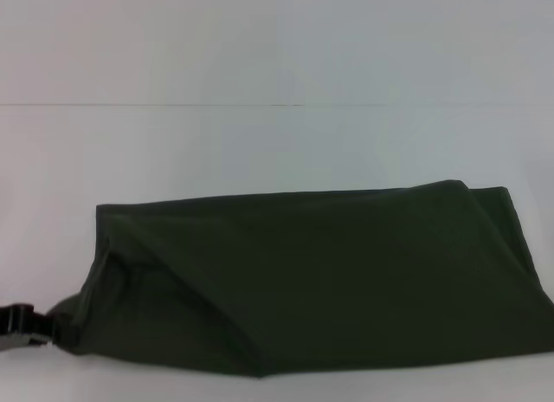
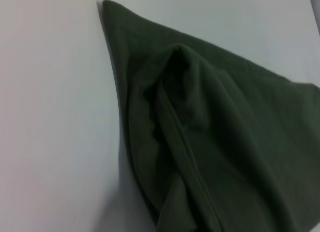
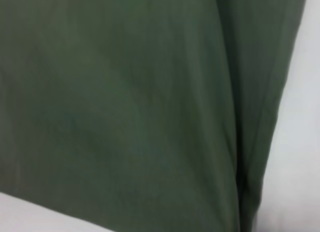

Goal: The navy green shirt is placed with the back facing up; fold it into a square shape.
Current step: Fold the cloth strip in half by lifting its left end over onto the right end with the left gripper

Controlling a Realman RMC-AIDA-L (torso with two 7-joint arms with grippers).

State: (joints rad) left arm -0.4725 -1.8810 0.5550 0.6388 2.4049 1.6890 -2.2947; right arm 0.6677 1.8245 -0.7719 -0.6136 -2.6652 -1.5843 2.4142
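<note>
The navy green shirt (image 1: 320, 276) lies on the white table as a long, wide band folded over itself, plain side showing. Its left end slopes down in a diagonal fold, and a second layer edge shows at the right end. Part of my left gripper (image 1: 22, 326) shows at the lower left edge of the head view, right beside the shirt's lower left corner. The left wrist view looks down on the bunched, creased left end of the shirt (image 2: 200, 132). Close-up cloth of the shirt (image 3: 125, 107) with a folded edge fills the right wrist view. My right gripper is out of view.
The white table (image 1: 277, 142) stretches behind the shirt to a far edge line across the head view. Bare table surface (image 2: 55, 117) lies beside the shirt's left end, and a strip of table (image 3: 295, 157) shows past its right edge.
</note>
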